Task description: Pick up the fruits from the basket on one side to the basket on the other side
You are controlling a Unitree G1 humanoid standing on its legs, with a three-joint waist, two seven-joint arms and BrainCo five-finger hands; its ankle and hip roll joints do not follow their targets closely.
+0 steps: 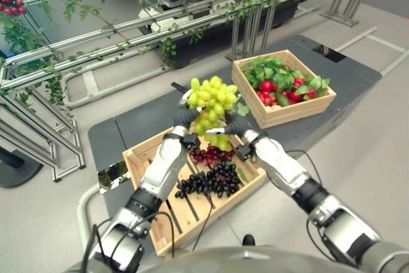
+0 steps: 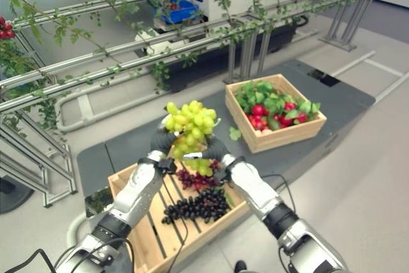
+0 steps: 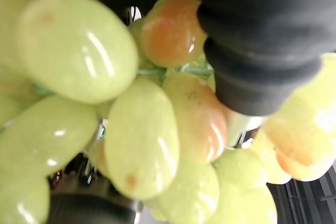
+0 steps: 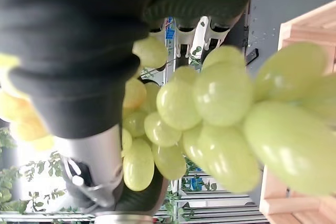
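Above the near crate, the left robot hand apparently clasps the green grapes, the right hand open beside them.

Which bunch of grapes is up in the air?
The light green bunch of grapes, lifted in the left hand; the dark purple bunch and red bunch lie in the near wooden crate.

The bunch of green grapes is showing pale yellow-green, a few berries blushing orange. Below, purple-red grapes and black grapes are lying in a pale wooden crate. The far crate is holding red fruit under green leaves.
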